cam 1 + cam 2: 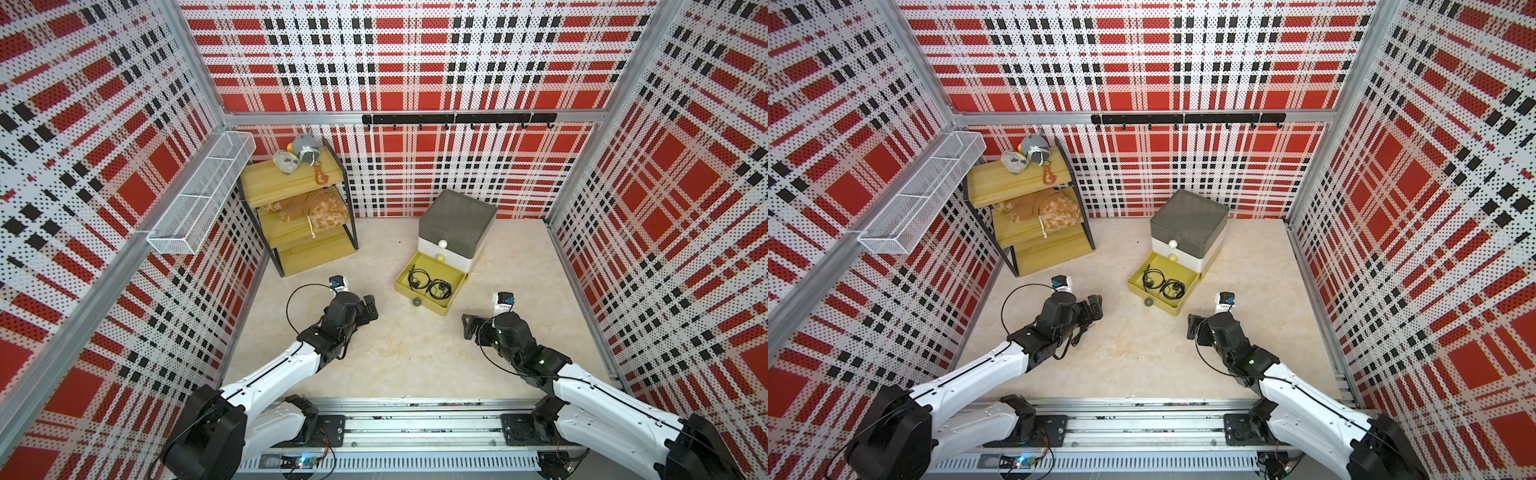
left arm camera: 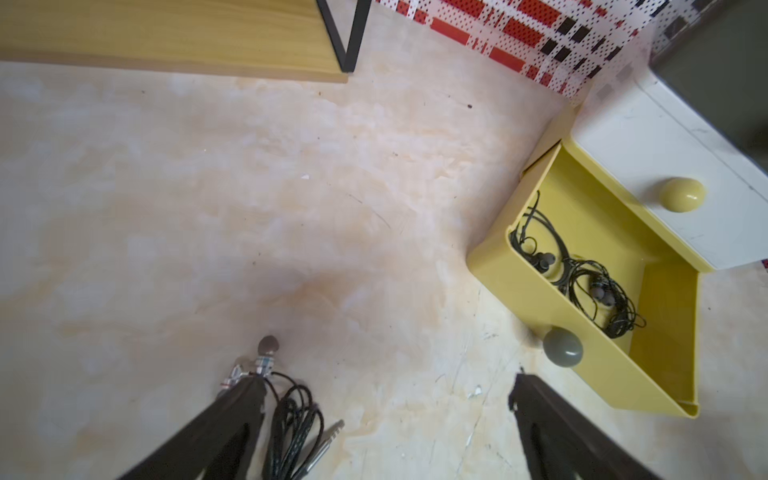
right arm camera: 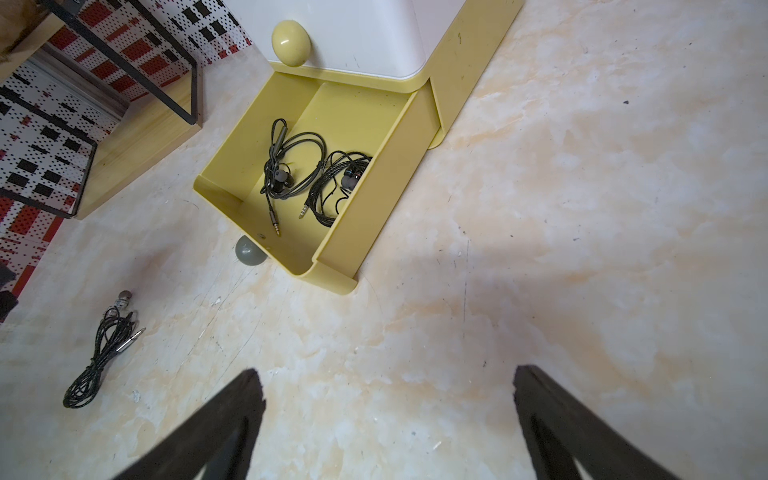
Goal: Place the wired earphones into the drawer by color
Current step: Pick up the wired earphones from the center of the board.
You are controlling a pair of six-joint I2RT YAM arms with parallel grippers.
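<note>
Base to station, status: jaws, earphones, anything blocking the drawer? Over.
Left gripper, right gripper: jaws open, empty. First black set, second black set inside open yellow drawer. Third black set loose on table, below left gripper. Nothing blocking drawer.

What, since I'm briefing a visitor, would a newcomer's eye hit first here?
The red, black and white plaid walls all around. Then the mustard drawer, pulled open with two black earphone bundles inside, and a third black bundle on the floor by the open left gripper.
</note>
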